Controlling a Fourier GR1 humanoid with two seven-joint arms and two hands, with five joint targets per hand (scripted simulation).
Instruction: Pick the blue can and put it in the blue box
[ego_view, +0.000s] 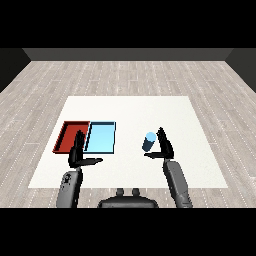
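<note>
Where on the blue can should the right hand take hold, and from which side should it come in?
Likely round the middle of its side wall. The blue can stands roughly upright on the white table, so its round side is free. The right hand is open just right of it, thumb reaching under the can, so closing in from the right suits best, with the light blue tray off to the left.
</note>
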